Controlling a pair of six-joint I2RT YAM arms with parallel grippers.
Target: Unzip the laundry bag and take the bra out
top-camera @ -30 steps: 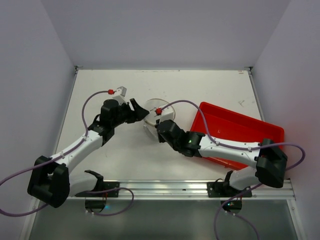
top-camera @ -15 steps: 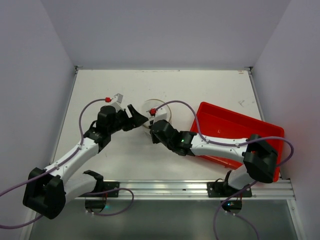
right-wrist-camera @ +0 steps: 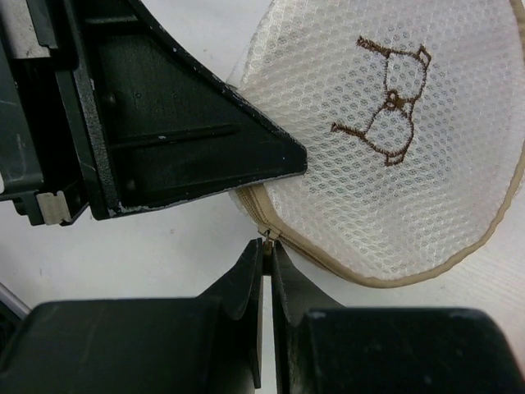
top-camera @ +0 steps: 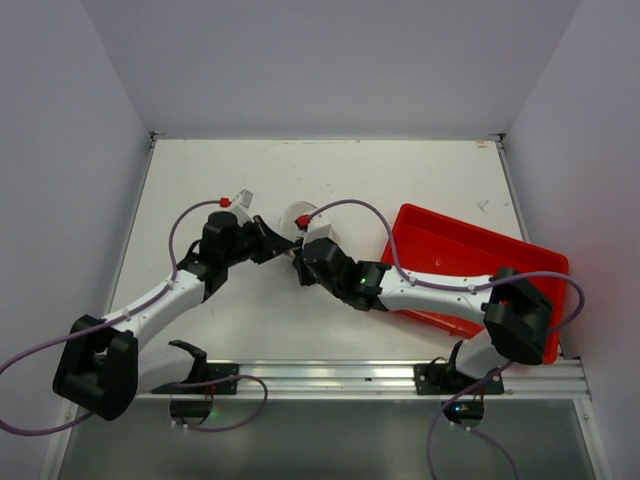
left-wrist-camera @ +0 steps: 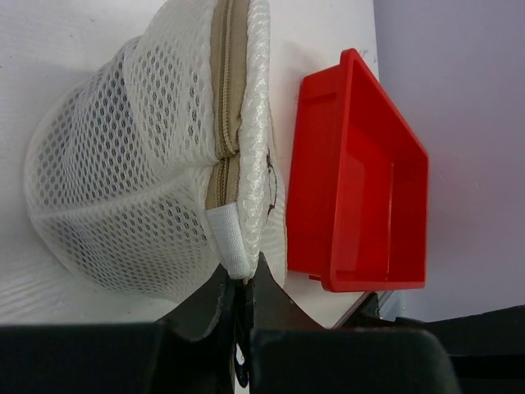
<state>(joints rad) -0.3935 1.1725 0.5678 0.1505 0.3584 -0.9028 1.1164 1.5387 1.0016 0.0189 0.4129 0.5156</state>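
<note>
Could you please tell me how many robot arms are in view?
2. The left arm reaches from near left to the laundry bag; the right arm reaches it past the red tray.

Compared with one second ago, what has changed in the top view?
The right gripper moved left, toward the left arm; its jaws are shut on the zip pull. The left gripper shifted slightly nearer the bases, jaws shut on a white tab of the bag. Less of the bag shows from above. The tray stayed put.
</note>
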